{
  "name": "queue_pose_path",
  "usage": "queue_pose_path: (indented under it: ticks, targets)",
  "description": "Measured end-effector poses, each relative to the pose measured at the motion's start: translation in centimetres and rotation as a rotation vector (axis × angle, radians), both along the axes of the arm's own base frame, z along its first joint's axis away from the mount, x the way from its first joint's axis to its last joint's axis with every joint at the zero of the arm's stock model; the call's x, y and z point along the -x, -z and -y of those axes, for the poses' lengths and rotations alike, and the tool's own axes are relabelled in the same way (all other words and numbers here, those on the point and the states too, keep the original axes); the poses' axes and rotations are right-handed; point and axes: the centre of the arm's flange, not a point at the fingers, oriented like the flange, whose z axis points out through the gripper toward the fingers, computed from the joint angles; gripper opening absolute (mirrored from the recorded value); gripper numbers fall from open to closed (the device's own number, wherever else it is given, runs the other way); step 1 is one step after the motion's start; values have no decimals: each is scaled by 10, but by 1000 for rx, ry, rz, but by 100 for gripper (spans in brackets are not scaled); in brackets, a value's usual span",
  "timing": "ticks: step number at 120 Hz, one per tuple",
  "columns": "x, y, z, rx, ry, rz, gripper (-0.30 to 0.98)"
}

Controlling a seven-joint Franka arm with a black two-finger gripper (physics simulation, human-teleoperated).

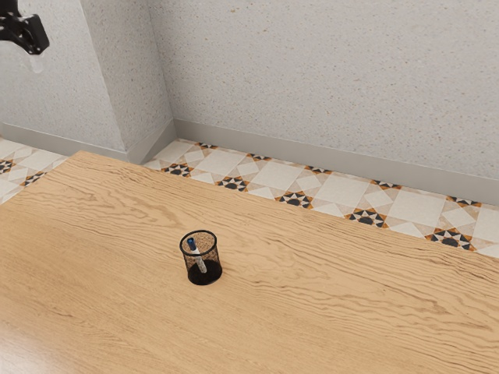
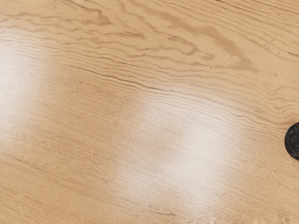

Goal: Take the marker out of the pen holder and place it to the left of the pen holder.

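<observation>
High in the exterior view's upper left corner hangs my black gripper (image 1: 34,45), well above the table and far from the pen holder; whether it is open or shut I cannot tell. The black mesh pen holder (image 1: 204,274) stands upright on the wooden table. Inside it leans a white marker (image 1: 199,260) with a blue end, its blue end up near the rim and its lower end at the holder's bottom. At the wrist view's edge, a dark rounded thing (image 2: 293,141) is cut off; it may be part of the pen holder.
The wooden table (image 1: 327,312) spans the lower part of the exterior view, its far edge running along the patterned tile floor (image 1: 335,192). Behind rise speckled grey walls (image 1: 335,78) with a corner. Pale glare patches lie on the tabletop (image 2: 117,116) in the wrist view.
</observation>
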Motion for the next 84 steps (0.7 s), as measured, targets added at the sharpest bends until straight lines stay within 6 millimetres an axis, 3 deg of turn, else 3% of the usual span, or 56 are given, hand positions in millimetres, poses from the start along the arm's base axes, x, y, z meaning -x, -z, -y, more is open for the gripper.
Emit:
queue_pose_path:
  ticks: [8, 16, 23, 36, 40, 48, 53, 63, 84]
  targets:
    - [-41, 20, 86, 14, 200, -36, 69]
    - [-37, 25, 149, -7, 318, -47, 68]
    - [-39, 81, 186, -21, 387, -97, 68]
    - [-74, 225, 250, 43, 483, -204, 68]
    - [-82, 259, 236, 63, 443, -214, 68]
    - [-89, 305, 139, 101, 241, -201, 68]
    - [-87, 328, 110, 114, 170, -194, 68]
    - [-89, 357, 109, 117, 125, -164, 69]
    - [-108, 361, 130, 59, 112, -68, 69]
